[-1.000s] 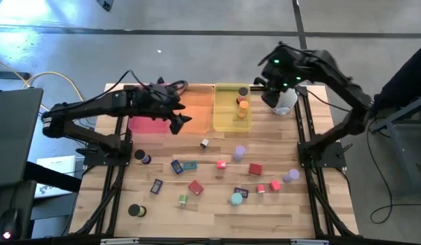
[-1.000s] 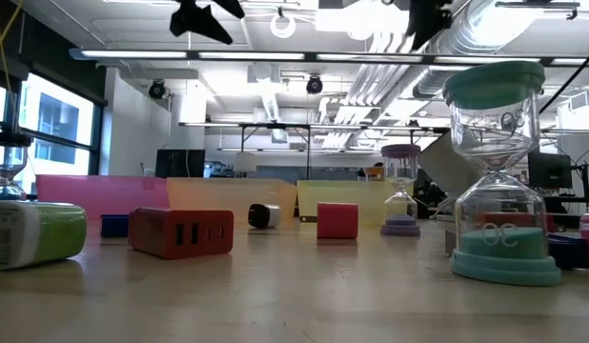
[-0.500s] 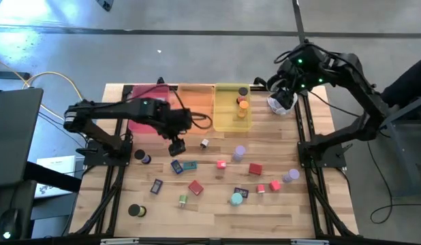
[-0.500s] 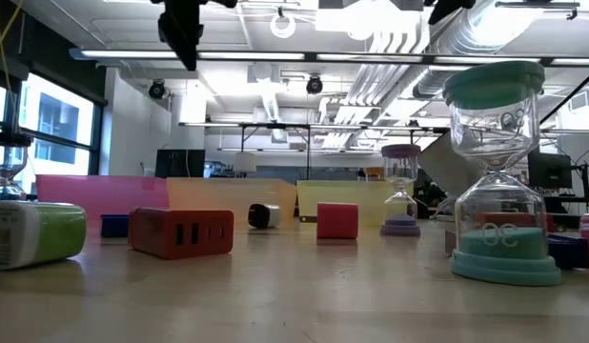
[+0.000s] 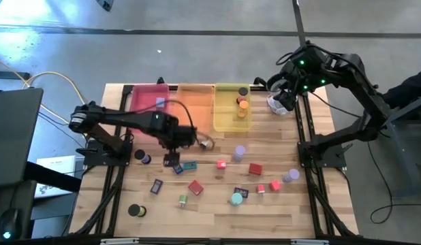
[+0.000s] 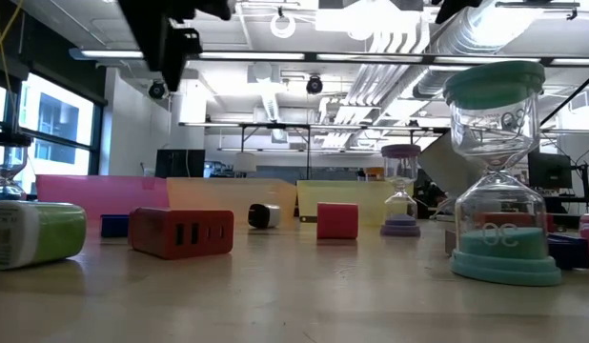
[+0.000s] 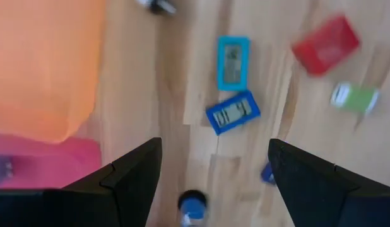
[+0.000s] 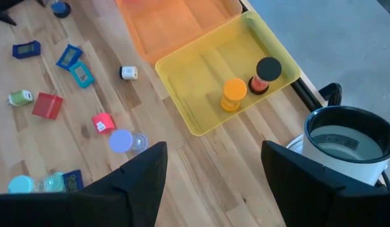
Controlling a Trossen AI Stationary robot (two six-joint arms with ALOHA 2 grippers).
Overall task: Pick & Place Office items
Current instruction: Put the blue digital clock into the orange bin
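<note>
Several small office items lie scattered on the wooden table (image 5: 319, 116): a blue rectangle (image 7: 233, 113), a teal rectangle (image 7: 233, 62), a red block (image 7: 325, 44), a green piece (image 7: 354, 98) and a blue-capped cylinder (image 7: 194, 207). My left gripper (image 5: 173, 160) hangs open above the table, pointing down, beside the blue rectangle (image 5: 176, 167); nothing is between its fingers (image 7: 138, 170). My right gripper (image 5: 284, 96) is open and empty, high over the back right corner above a white device (image 8: 343, 142). An orange cylinder (image 8: 234, 93) and a black one (image 8: 268, 72) stand in the yellow tray (image 8: 201, 75).
Pink (image 5: 146, 112), orange (image 5: 195, 102) and yellow (image 5: 227, 119) trays stand side by side at the table's far edge; a small bluish piece (image 5: 159, 102) lies in the pink one. More pieces, among them a pink cube (image 5: 221, 164) and a teal hourglass (image 5: 236, 199), lie near the front.
My left gripper has swung from over the pink and orange trays toward the table's near edge and down, tipping from a downward slant to pointing down over the blue rectangles. My right gripper has drawn away from the yellow tray toward the table's right edge, over the white device.
</note>
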